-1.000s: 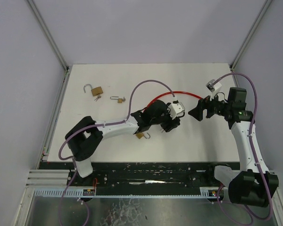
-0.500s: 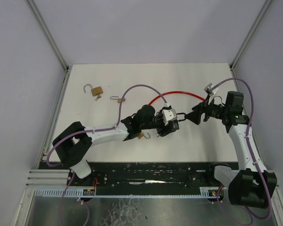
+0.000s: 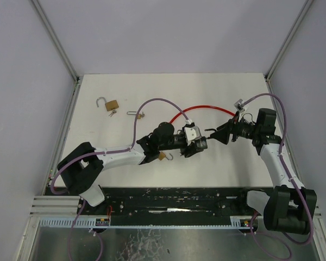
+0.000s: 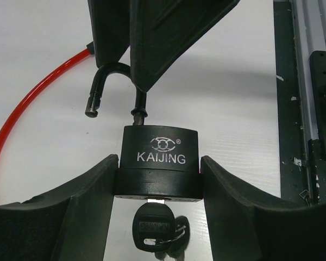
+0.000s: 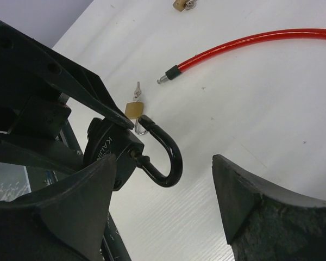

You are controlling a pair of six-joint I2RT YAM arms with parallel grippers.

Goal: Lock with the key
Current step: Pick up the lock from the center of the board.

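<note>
I count one black padlock, marked KAIJING, clamped in my left claw; three brass padlocks; one red cable; right claw spread open.

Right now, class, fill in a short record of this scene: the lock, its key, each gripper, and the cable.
lock: black padlock, shackle open
key: in the keyhole at its base
left gripper: shut on the black padlock body
right gripper: open, fingers either side of the shackle
red cable: free end apart from the shackle
</note>
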